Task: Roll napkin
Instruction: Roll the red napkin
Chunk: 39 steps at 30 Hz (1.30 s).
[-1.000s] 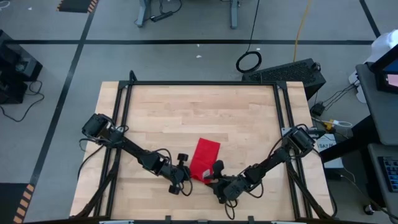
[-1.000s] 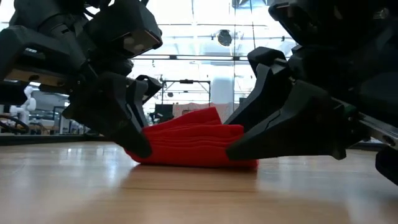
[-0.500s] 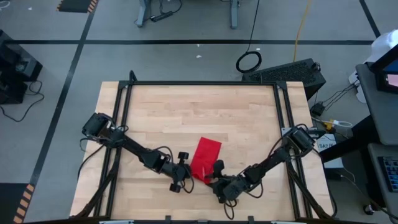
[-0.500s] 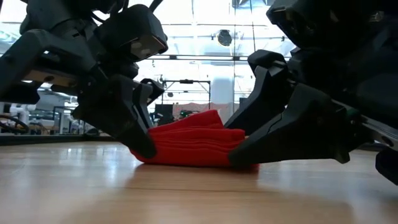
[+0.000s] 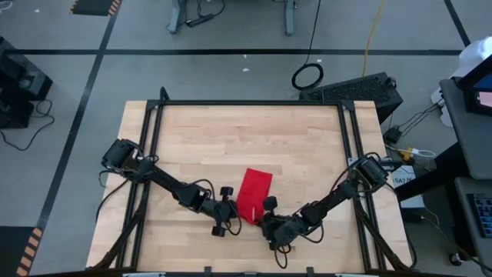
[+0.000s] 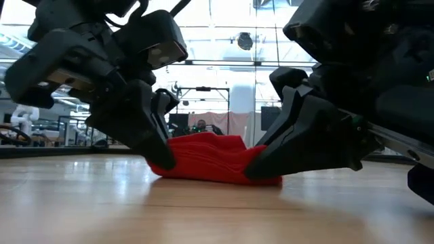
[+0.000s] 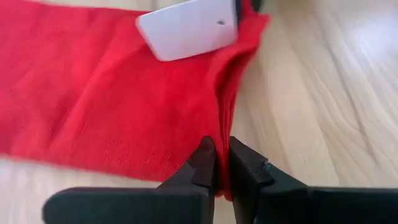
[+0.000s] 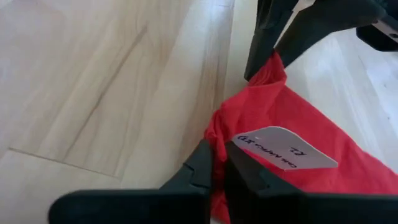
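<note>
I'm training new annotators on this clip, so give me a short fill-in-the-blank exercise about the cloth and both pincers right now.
1. The napkin on the wooden table is coloured ____.
2. The left pincer is ____ on the napkin's edge.
3. The right pincer is shut on the napkin's edge near the ____ tag.
4. The number of pincers gripping the napkin is ____.

Missing words: red; shut; white; two

Two dark jointed arms, looping black cables
</note>
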Tool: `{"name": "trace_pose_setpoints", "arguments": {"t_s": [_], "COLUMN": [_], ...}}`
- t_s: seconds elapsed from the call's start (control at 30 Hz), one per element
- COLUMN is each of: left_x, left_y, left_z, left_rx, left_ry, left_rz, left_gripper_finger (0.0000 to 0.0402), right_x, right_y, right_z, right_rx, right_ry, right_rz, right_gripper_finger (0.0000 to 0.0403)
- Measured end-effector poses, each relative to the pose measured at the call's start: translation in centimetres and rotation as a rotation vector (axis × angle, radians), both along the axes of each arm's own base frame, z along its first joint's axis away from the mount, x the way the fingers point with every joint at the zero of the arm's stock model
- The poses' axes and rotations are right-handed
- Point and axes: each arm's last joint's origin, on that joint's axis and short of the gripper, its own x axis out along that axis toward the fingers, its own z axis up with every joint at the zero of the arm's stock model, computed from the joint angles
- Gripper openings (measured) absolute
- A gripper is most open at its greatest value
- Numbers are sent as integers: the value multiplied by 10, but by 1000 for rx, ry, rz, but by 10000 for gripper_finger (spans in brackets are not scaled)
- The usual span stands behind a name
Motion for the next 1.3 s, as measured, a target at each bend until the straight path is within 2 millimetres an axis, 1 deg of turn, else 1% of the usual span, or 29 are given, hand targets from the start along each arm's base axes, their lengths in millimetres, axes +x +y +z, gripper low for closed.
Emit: {"name": "trace_pose_setpoints", "arguments": {"t_s": [0.1, 0.23, 0.37, 0.5, 0.67, 0.77, 0.87, 0.97, 1.1, 1.23, 1.3], "left_x": [-1, -5, -14, -26, -44, -47, -46, -41, -35, -33, -31], "left_y": [-2, -11, -25, -42, -52, -55, -53, -53, -55, -57, -57], "left_z": [0, 1, 1, 2, -4, -4, -10, -17, -31, -36, -36], "left_rx": [0, 43, 138, 247, 367, 416, 511, 549, 548, 567, 560], "left_ry": [-8, -31, -75, -136, -191, -229, -243, -255, -268, -325, -339], "left_rz": [41, 55, 83, 106, 146, 174, 188, 157, 150, 219, 221], "left_gripper_finger": [55, 103, 152, 183, 193, 194, 194, 194, 194, 194, 194], "right_x": [0, -1, -3, -4, -5, -5, -4, -4, -4, -4, -4], "right_y": [0, -4, -5, -6, -7, -8, -12, -15, -18, -20, -20], "right_z": [6, 13, 21, 29, 44, 51, 60, 62, 62, 60, 60], "right_rx": [-1, -43, -37, 4, 50, 63, 97, 120, 145, 159, 160], "right_ry": [-13, -34, -35, -42, -85, -101, -120, -123, -117, -103, -104], "right_rz": [-6, -44, -60, -78, -113, -121, -144, -169, -201, -224, -225], "right_gripper_finger": [6, 5, 3, 2, 1, 1, 1, 1, 0, 0, 0]}}
